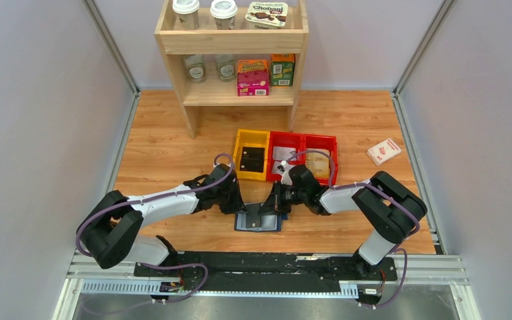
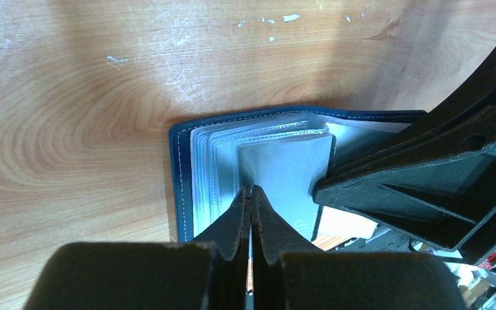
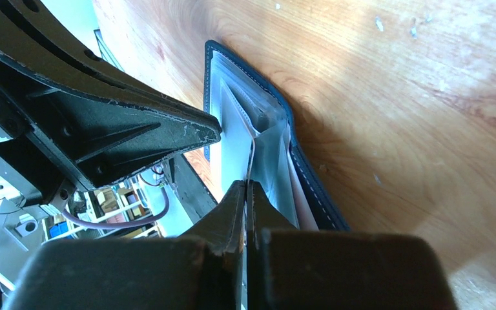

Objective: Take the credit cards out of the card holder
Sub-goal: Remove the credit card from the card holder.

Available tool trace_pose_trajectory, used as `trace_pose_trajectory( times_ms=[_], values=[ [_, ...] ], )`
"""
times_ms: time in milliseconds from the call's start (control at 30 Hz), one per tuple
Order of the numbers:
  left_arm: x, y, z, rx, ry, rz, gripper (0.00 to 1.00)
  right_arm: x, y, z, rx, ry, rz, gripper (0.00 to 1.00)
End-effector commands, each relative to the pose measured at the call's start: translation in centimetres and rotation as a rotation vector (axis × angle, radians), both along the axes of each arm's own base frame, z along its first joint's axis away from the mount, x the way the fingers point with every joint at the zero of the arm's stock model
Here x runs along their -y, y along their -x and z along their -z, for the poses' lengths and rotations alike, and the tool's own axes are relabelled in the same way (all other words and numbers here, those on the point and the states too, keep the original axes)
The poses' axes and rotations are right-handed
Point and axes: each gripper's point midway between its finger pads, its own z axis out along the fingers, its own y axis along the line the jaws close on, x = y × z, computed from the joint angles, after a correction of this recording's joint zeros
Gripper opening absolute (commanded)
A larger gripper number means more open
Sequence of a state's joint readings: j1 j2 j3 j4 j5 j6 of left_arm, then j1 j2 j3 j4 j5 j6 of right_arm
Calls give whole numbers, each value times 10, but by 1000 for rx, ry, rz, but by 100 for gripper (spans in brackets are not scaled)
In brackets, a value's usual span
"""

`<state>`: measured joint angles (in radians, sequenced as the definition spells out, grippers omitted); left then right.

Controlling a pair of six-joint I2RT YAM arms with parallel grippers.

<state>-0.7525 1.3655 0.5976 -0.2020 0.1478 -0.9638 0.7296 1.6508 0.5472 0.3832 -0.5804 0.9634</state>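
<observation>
We see the card holder (image 2: 179, 181) open under both tips. Left gripper (image 2: 250, 195) closed, tips on the clear sleeves (image 2: 284, 168); right gripper (image 3: 246, 188) pinching one sleeve edge (image 3: 252, 152). Risk: we pull sleeve, not credit card, and drag the holder.

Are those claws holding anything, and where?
Right gripper pinches the edge of a clear sleeve in the card holder; left gripper, shut beside it, likely pinches it too.
</observation>
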Motion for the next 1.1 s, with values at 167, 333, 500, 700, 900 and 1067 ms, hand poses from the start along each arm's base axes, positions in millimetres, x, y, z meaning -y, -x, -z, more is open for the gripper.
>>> trace_pose_trajectory(
  times_ms=[167, 333, 500, 700, 900, 1067],
  values=[
    [-18, 13, 23, -60, -99, -10, 1, 8, -6, -19, 40, -56, 10, 1],
    [-16, 13, 26, -71, -99, 1, 0, 14, -5, -17, 36, -46, 19, 6],
    [-16, 13, 27, -74, -98, 2, 0, 12, -5, -19, 33, -65, 13, 18],
    [-15, 14, 28, -77, -99, 5, 0, 10, -5, -19, 26, -83, 8, 13],
    [-15, 14, 29, -80, -100, 8, 0, 14, -6, -15, 20, -70, 18, 0],
    [-15, 14, 30, -82, -99, 7, 0, 29, -10, -10, 5, -30, 71, 0]
  ],
)
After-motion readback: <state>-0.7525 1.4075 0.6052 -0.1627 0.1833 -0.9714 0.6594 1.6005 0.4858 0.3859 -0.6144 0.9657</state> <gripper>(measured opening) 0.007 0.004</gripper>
